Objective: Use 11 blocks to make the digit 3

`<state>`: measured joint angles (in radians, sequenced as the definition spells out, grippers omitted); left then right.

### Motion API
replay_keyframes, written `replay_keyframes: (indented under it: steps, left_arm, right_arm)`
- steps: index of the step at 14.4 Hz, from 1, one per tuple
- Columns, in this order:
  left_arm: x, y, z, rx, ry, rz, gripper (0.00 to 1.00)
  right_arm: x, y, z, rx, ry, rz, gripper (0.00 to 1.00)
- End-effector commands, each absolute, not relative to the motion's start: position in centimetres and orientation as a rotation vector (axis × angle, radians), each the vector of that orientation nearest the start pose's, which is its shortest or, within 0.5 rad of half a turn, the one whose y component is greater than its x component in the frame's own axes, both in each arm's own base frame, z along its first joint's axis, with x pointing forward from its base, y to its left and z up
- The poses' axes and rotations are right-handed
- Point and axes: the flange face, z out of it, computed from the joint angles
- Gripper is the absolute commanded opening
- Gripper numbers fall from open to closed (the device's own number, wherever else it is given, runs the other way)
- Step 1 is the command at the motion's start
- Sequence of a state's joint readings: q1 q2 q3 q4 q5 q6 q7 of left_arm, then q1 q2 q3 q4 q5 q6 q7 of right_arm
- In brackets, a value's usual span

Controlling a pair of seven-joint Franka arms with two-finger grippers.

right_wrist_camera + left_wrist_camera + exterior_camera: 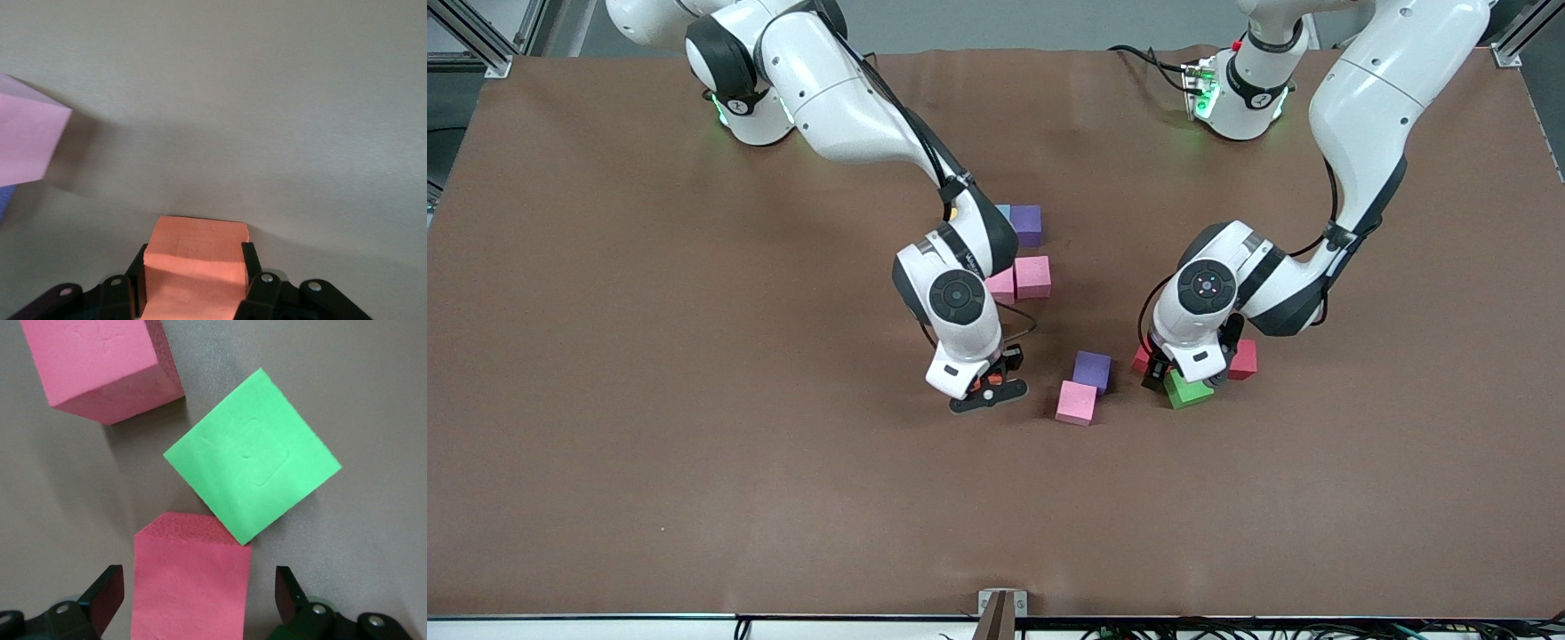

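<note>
Clearly the nearer worker for the group of cubes at mid-bench is the right arm. Its right end effector [989, 391] is closed narrowly on an orange foam cube [195, 263] and hangs low over bare brown bench [694, 444]. I cannot tell whether the cube touches the surface.

Read as a clock face on the front view, that group lies at about twelve to one o'clock from this end effector. It is made of two pink foam cubes [1032, 276] side by side, with a purple foam cube [1028, 224] and a sliver of light blue foam cube [1003, 212] above them, partly hidden by the forearm. It shows a row of the digit 3 already, so I judge the task to be under way.

At three o'clock from the held cube, near it, sits a loose pair: a pink cube [1076, 403] touching a second purple cube [1092, 370].

Further round at three o'clock, the left end effector [1172, 378] stands wide open. Its fingers [107, 593] straddle a red foam cube [190, 587] without touching it. The cube sits squarely in the gap, so closing should catch its flat sides. Being a cube, it has no long axis to line up.

A green foam cube [253, 470] presses one corner against that red cube's top edge and may be dragged along. Another red cube [100, 367] lies just apart from both.

All the cubes look matte, soft-edged and alike in size.
</note>
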<state>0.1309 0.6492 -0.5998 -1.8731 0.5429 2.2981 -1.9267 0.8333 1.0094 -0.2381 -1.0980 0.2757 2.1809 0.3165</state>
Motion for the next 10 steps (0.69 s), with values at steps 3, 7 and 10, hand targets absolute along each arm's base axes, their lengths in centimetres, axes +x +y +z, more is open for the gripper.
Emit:
replay_keyframes:
  steps: [3,7,10]
  left_arm:
    - [57.1,-25.7,20.5,-2.599,-1.662,-0.039,0.79]
    - [57.6,-25.4,20.8,-2.600,-1.671,-0.054,0.32]
    - [57.9,-25.3,21.0,-2.600,-1.680,-0.057,0.29]
  right_arm:
    - [59.9,51.4,21.6,-2.988,-0.301,-0.139,0.01]
    - [59.6,51.8,21.8,-2.987,-0.235,-0.130,0.01]
    - [59.4,51.7,21.7,-2.995,-0.230,-0.109,0.01]
